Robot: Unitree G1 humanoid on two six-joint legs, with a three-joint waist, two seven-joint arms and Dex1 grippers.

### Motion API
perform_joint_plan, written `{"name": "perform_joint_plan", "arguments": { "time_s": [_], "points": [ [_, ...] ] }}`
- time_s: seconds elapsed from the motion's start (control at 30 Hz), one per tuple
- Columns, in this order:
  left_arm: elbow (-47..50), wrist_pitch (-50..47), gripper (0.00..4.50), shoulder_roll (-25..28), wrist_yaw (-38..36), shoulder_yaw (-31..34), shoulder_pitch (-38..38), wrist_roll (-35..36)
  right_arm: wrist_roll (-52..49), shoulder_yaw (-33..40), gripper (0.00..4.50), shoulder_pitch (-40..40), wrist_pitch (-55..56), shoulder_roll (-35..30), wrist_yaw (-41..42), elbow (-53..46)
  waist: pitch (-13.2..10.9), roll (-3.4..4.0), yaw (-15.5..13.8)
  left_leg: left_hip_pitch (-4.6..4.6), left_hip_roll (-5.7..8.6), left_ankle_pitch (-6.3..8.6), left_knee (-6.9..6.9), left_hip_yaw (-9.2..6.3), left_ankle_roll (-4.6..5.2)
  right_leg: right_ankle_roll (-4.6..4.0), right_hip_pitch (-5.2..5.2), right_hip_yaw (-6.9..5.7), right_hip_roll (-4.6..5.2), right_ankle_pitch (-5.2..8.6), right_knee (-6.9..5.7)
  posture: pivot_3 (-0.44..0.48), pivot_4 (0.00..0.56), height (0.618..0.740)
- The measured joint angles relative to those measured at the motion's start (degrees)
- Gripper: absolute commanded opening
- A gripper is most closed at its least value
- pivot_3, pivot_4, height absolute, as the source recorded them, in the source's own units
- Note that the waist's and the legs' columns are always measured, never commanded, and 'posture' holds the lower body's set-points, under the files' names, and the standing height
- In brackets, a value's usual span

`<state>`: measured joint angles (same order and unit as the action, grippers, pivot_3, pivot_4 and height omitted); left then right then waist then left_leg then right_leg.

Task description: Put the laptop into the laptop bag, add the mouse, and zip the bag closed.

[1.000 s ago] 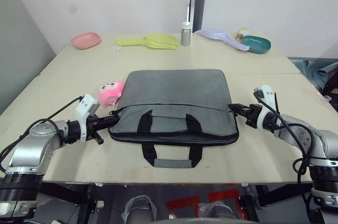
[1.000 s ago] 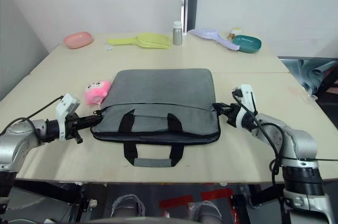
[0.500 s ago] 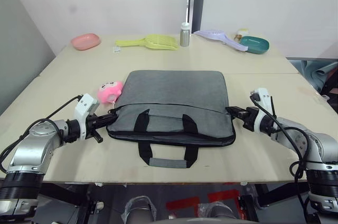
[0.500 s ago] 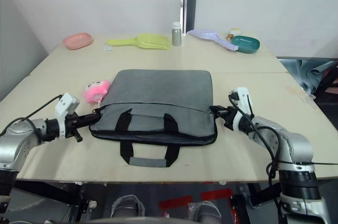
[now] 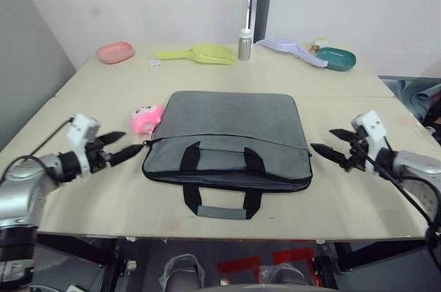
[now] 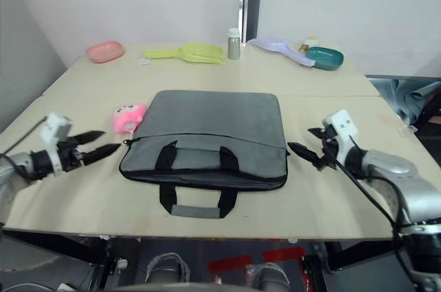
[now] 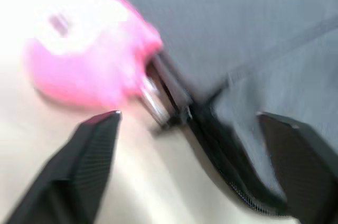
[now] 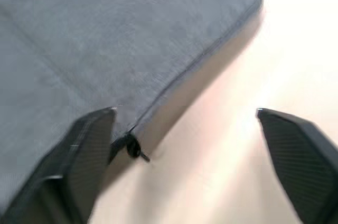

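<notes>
The laptop bag [image 5: 227, 140] lies flat in the middle of the desk [image 5: 344, 109], handles toward the robot, and its zipper line looks open along the top edge — so the job reads as only begun, with the packing and the closure left. The left pincer [image 5: 118, 148] hovers just off the bag's left corner with its fingers spread apart and nothing between them; the right pincer [image 5: 331, 146] sits likewise off the right corner, also spread and empty. In the left wrist view the zipper pull [image 7: 158, 102] rests at the bag's corner, right against the pink toy [image 5: 145, 118], which touches the bag's left edge. In the right wrist view a small pull tab [image 8: 133, 149] hangs at the right corner. Neither laptop nor mouse can be seen on the desk; presumably both are still to be packed, though the frames cannot confirm it. When the zip is to be closed, the sound way is to pin one corner with one pincer while the other pinches the pull squarely and draws along the seam, not upward — and to keep clear of the pink toy so it is not dragged along.
</notes>
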<state>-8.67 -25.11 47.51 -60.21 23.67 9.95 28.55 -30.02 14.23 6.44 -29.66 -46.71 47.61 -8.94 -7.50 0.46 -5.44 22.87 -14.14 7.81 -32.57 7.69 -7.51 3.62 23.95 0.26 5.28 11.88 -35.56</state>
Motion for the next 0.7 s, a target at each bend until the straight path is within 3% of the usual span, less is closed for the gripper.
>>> {"name": "perform_joint_plan", "arguments": {
  "time_s": [0.17,0.3,0.53,0.7],
  "points": [
    [-10.0,6.7,4.50,5.5,-3.4,0.7,1.6,-2.1,-2.9,4.7,4.49,-0.5,0.9,-8.5,11.6,3.8,0.0,0.01,0.1,-0.04,0.02,0.00,-0.16,0.06,0.10,0.00,-0.01,0.10,0.02,0.00,-0.10,0.000,0.150,0.740],
    [-18.1,10.6,4.50,8.0,-4.7,0.6,6.1,-3.7,-3.3,6.7,4.49,2.0,0.1,-13.3,15.8,5.8,0.0,-0.06,0.0,-0.05,0.00,-0.01,-0.29,0.02,0.13,-0.02,-0.06,0.06,0.01,-0.01,-0.19,0.000,0.150,0.740],
    [-25.9,14.0,4.50,8.3,-6.0,-0.6,10.4,-5.9,-2.1,5.5,4.49,6.8,1.7,-12.9,17.3,10.6,0.0,-0.06,0.0,0.02,0.00,-0.02,-0.45,0.00,0.22,-0.04,0.02,0.06,0.04,-0.02,-0.39,0.000,0.150,0.740],
    [-28.1,14.3,4.50,7.1,-5.6,-3.0,16.9,-6.6,-3.5,-1.5,4.49,16.0,-1.1,-4.1,13.6,4.7,0.0,-0.06,0.2,-0.05,-0.04,-0.03,-0.69,-0.02,0.22,-0.05,0.05,0.11,0.03,-0.01,-0.80,0.000,0.150,0.740]
  ]
}}
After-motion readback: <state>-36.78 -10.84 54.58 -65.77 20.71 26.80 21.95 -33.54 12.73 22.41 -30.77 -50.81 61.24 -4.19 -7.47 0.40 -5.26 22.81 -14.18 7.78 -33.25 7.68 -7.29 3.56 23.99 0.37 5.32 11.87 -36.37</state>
